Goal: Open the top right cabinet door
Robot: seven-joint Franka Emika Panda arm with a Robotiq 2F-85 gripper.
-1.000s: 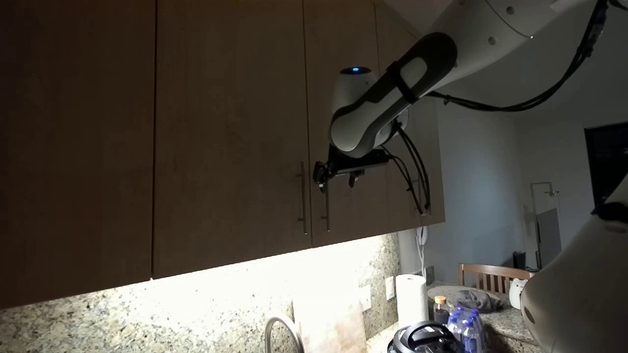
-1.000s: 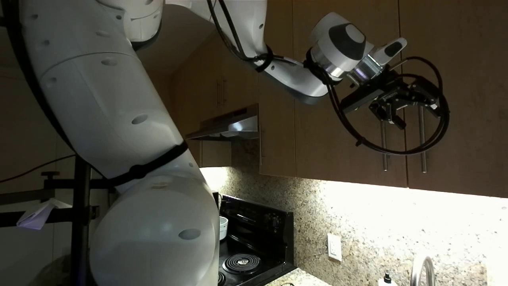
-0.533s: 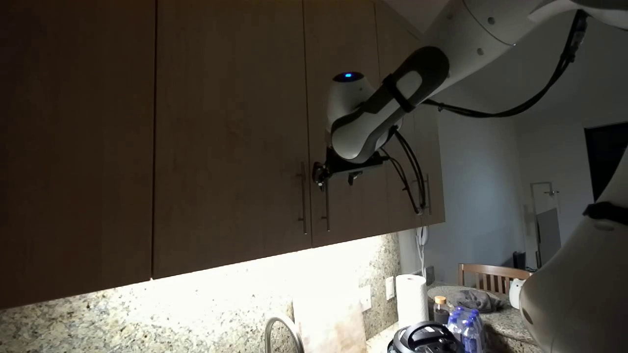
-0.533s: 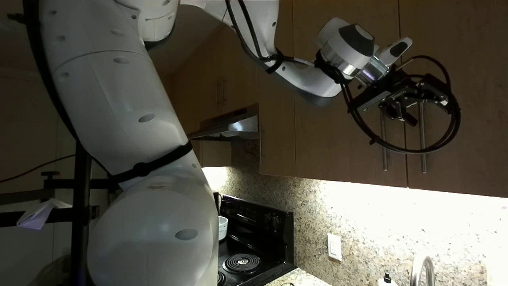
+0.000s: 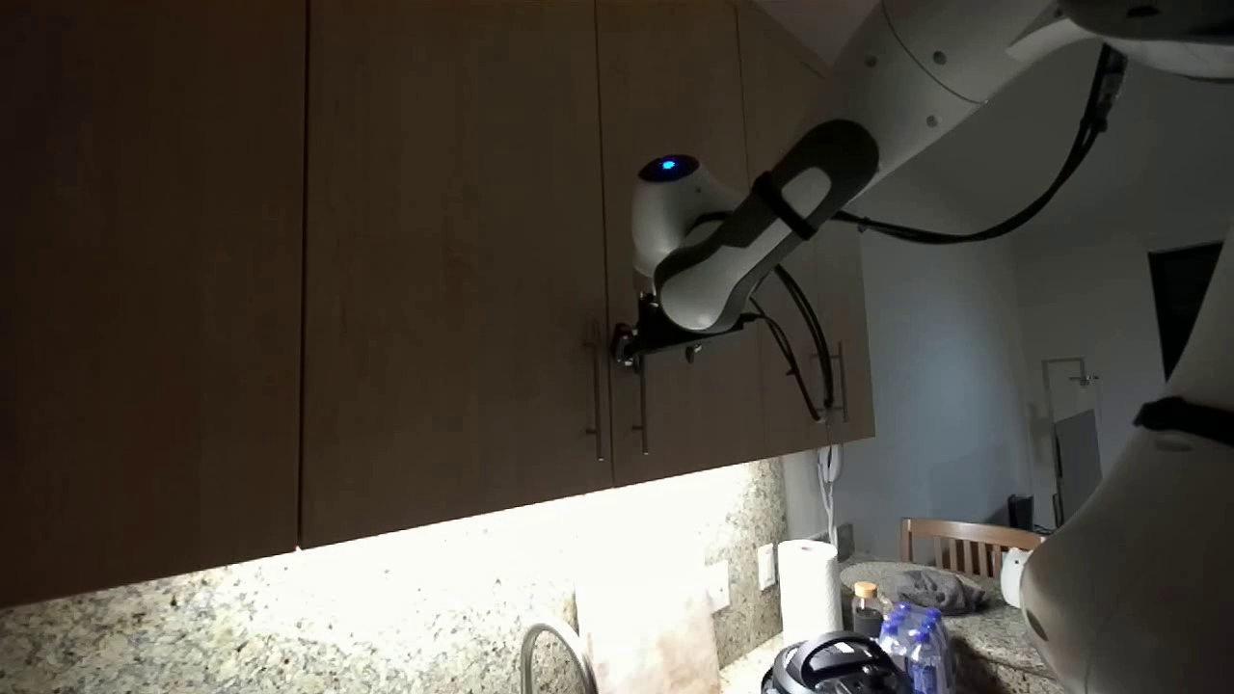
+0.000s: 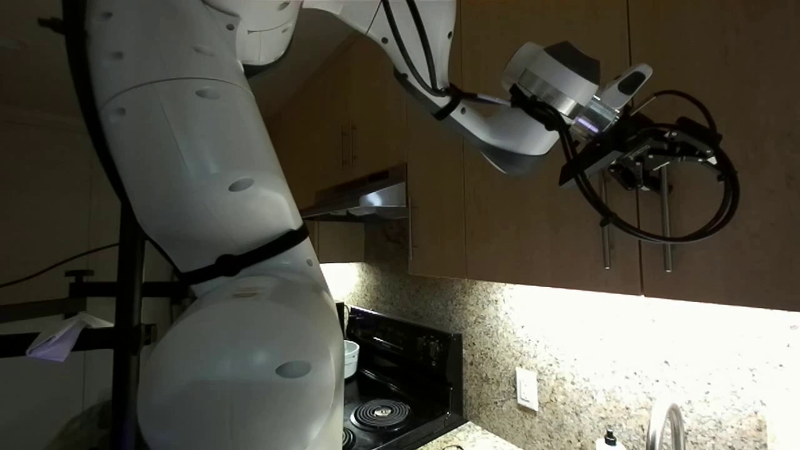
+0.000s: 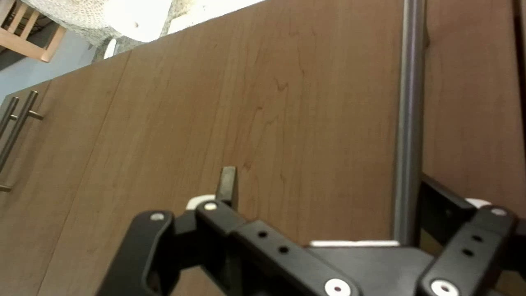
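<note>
The top right cabinet door is a flat brown wood slab, shown in an exterior view (image 5: 675, 106), again in an exterior view (image 6: 719, 81), and filling much of the wrist view (image 7: 287, 102). It is shut. Its slim vertical metal handle (image 5: 643, 414) is near the lower left corner; it also shows in an exterior view (image 6: 667, 231) and the wrist view (image 7: 410, 102). My gripper (image 7: 328, 189) is open at the handle, also in both exterior views (image 5: 660, 353) (image 6: 662, 169). The handle stands between the fingers, close by the right finger in the wrist view; contact cannot be told.
The neighbouring door's handle (image 5: 597, 395) is just left of the door seam. Further handles (image 7: 18, 119) are on the far doors. Below are a faucet (image 5: 559, 636), a paper towel roll (image 5: 810, 588), bottles (image 5: 921, 646) and a stove (image 6: 400, 375). Cables (image 6: 662, 237) loop under the gripper.
The arm has lowered and shifted in both exterior views. The gripper has moved a little right in an exterior view, around the handle. The door and handles have not moved.
</note>
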